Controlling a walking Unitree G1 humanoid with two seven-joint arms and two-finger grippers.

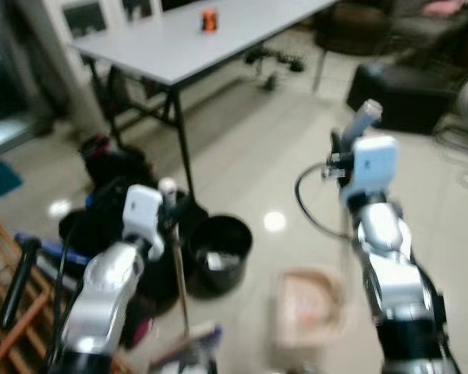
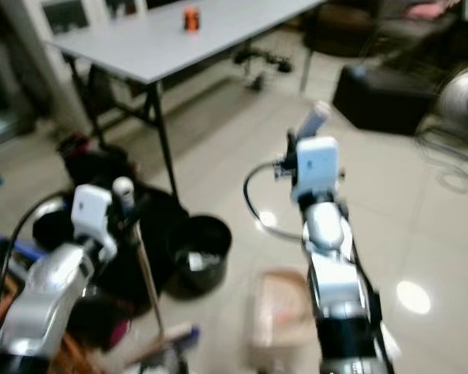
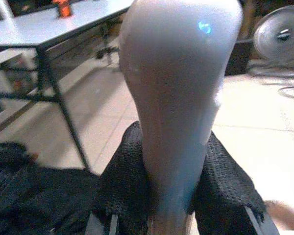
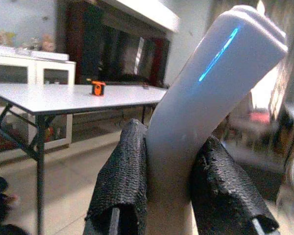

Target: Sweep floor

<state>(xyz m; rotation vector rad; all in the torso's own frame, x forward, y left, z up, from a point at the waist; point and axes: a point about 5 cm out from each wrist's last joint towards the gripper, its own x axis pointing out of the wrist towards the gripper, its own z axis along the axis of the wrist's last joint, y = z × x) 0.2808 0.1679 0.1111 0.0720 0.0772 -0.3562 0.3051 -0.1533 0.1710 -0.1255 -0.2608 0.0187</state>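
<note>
Glossy tile floor (image 1: 242, 148) under table (image 1: 171, 47)

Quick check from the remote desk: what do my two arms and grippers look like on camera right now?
Both arms are shiny silver with rounded segments, each topped by a white boxy wrist module. The right arm has a black band lower down, and a black cable loops out beside its wrist. Each gripper, left and right, has two long black fingers with a rough, woven-looking texture.

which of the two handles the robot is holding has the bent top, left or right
The handle in the right pincer: its grey handle angles off to one side at the top. The one in the left pincer, the broom handle, rises straight.
</note>
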